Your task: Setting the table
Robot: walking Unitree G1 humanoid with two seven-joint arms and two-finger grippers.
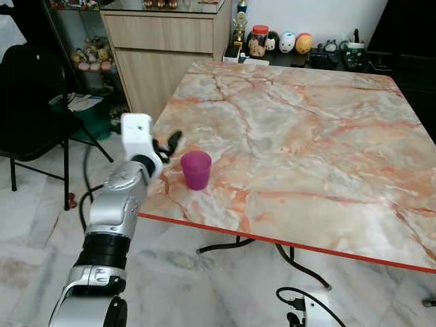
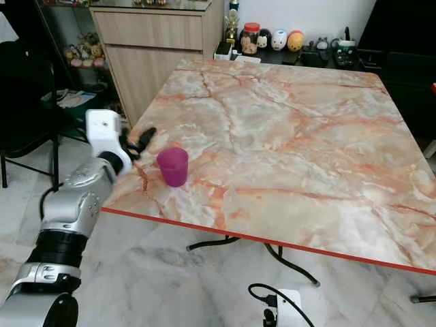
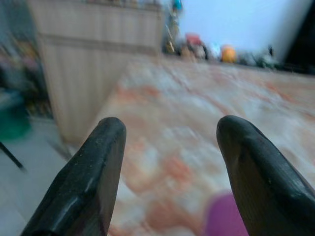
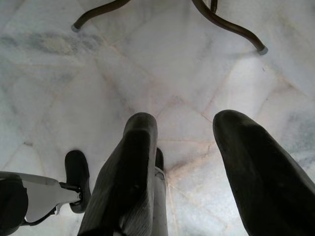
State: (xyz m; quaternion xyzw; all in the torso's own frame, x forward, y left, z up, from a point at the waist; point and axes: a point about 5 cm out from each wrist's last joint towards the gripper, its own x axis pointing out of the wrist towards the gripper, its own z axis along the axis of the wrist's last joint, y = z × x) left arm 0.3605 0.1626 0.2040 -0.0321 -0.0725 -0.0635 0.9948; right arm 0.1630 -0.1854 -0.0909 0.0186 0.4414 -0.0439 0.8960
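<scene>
A purple cup (image 1: 196,169) stands upright on the marble table (image 1: 306,129), near its front left corner. My left gripper (image 1: 167,144) hovers just left of the cup, a little above the tabletop, open with nothing between its fingers. In the left wrist view the cup (image 3: 227,217) is a blur near one black finger (image 3: 261,172). My right gripper (image 4: 189,162) hangs low beside the robot, pointing at the floor, open and empty.
A wooden cabinet (image 1: 163,48) stands behind the table's far left corner. Jars and small figurines (image 1: 286,42) line a dark shelf at the back. A black folding chair (image 1: 34,109) is on the left. Curved table legs (image 1: 286,255) stand on the marble floor.
</scene>
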